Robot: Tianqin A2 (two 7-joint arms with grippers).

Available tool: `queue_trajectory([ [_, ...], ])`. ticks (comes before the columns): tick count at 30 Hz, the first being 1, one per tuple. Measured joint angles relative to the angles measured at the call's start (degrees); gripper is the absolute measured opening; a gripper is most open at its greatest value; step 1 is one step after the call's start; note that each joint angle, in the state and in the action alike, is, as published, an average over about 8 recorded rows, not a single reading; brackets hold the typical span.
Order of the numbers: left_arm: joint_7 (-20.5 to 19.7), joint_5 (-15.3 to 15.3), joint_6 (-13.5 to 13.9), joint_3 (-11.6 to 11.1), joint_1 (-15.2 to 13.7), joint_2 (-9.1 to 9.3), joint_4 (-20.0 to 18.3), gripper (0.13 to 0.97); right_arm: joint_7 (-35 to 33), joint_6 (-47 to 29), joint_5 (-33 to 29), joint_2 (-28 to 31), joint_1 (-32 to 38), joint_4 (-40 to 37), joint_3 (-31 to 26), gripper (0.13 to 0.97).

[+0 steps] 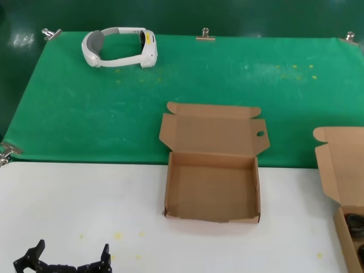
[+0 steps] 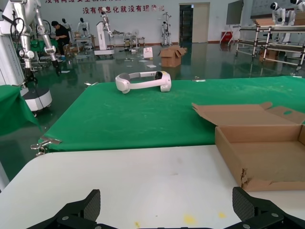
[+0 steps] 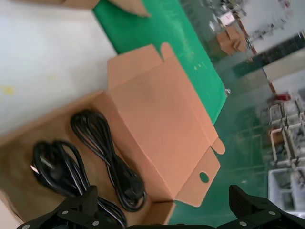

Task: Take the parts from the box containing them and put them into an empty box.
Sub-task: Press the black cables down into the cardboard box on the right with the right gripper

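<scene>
An empty brown box (image 1: 211, 215) stands open at the table's middle, its lid flap with a round hole (image 1: 260, 135); it also shows in the left wrist view (image 2: 228, 145). A second brown box (image 1: 343, 170) sits at the right edge and holds black coiled cords (image 1: 356, 223). In the right wrist view two cord bundles (image 3: 106, 155) lie in this box (image 3: 157, 109), whose lid flap also has a round hole. My right gripper (image 3: 164, 212) is open and empty, above the cords. My left gripper (image 1: 72, 254) is open and empty over the white table near its front left, and it also shows in the left wrist view (image 2: 167, 207).
A white headset (image 1: 119, 46) lies at the far left of the green mat (image 1: 85, 114). Metal clips (image 1: 205, 36) hold the mat's edges. The white tabletop (image 1: 79, 199) lies in front of the mat.
</scene>
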Motion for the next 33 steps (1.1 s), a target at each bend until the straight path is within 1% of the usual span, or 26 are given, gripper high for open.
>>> queue_trajectory([
  [5,0.0,0.0,0.0,0.0,0.0,0.0,0.0,0.966,-3.3,-2.0,-4.5,-3.5,4.0,-7.0,-2.2,0.966],
  [9,0.0,0.0,0.0,0.0,0.0,0.0,0.0,0.966,-4.4,-3.8,-6.9,-6.5,7.0,-12.7,-4.0,0.966],
  [12,0.0,0.0,0.0,0.0,0.0,0.0,0.0,0.966,-4.7,-4.9,-7.4,-8.5,9.1,-16.1,-5.9,0.966],
  [16,0.0,0.0,0.0,0.0,0.0,0.0,0.0,0.966,-5.2,-5.6,-6.6,-10.1,11.9,-19.2,-9.4,0.966],
  [26,0.0,0.0,0.0,0.0,0.0,0.0,0.0,0.966,-7.1,-8.1,-3.2,-10.2,19.1,-23.9,-19.5,0.966],
  [30,0.0,0.0,0.0,0.0,0.0,0.0,0.0,0.966,-8.3,-10.2,-2.7,-9.6,20.9,-25.2,-21.5,0.966],
  [33,0.0,0.0,0.0,0.0,0.0,0.0,0.0,0.966,-7.7,-12.3,-4.3,-9.3,21.8,-26.1,-22.2,0.966],
])
